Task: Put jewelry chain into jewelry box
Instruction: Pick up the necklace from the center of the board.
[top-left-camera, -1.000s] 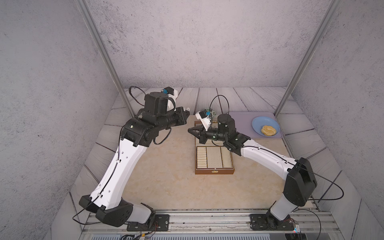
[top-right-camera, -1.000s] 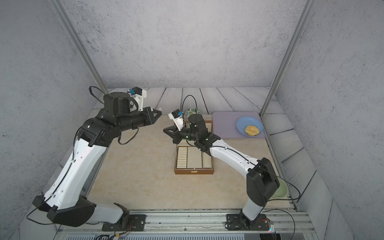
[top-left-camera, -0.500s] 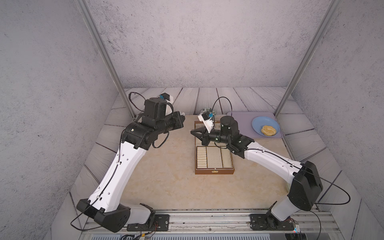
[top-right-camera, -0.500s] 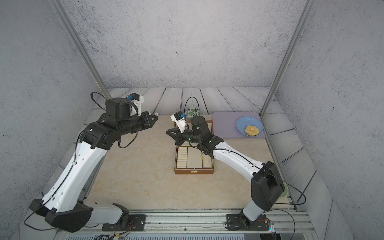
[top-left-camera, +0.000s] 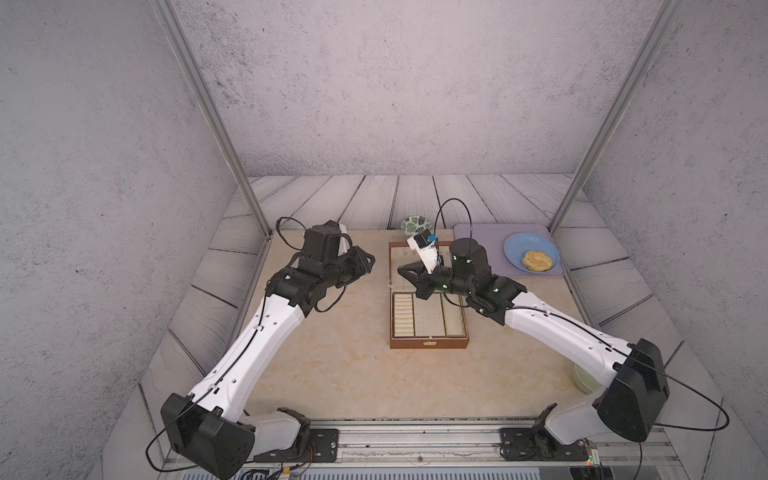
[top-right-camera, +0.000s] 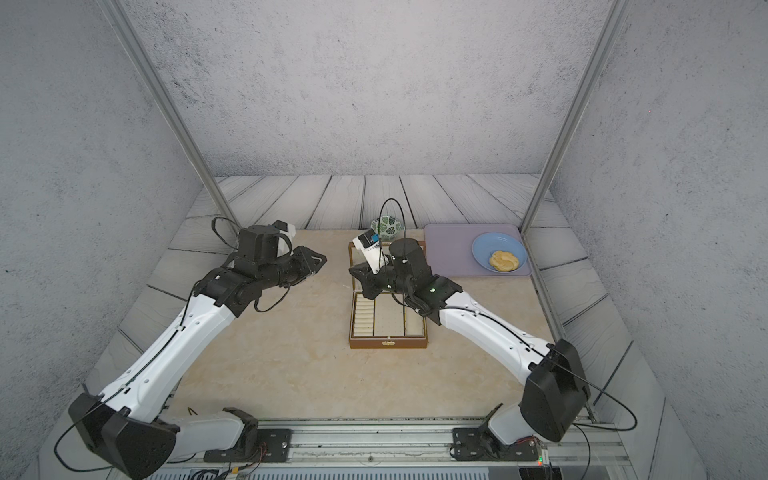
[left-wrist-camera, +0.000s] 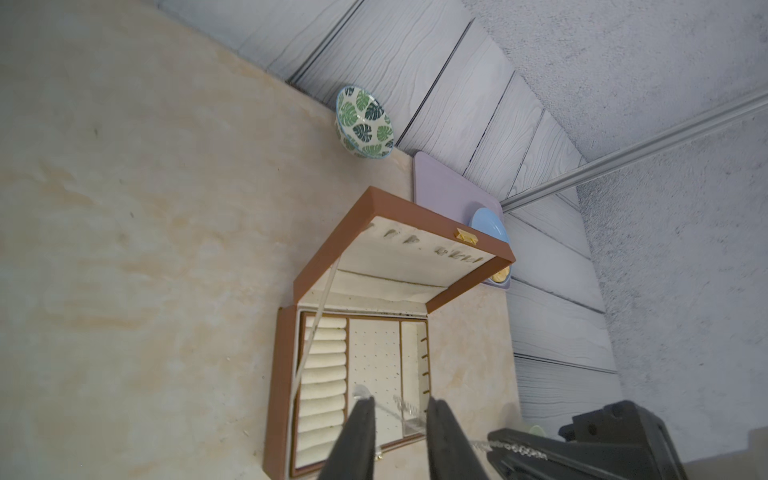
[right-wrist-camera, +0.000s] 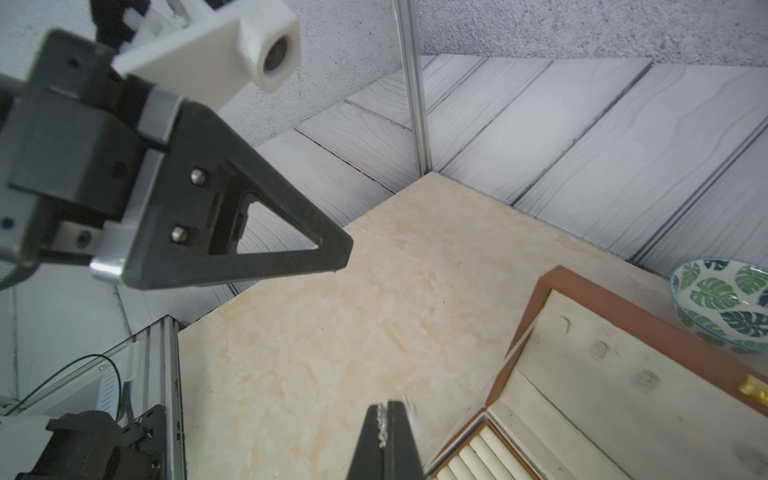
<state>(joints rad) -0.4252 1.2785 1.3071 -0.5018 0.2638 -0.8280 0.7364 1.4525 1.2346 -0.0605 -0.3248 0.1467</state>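
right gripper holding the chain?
Yes: in the right wrist view, links of the chain show pinched between the closed jaws of the right gripper.

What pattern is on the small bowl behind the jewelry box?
The bowl is white with green and dark teal leaf prints; clearest in the left wrist view.
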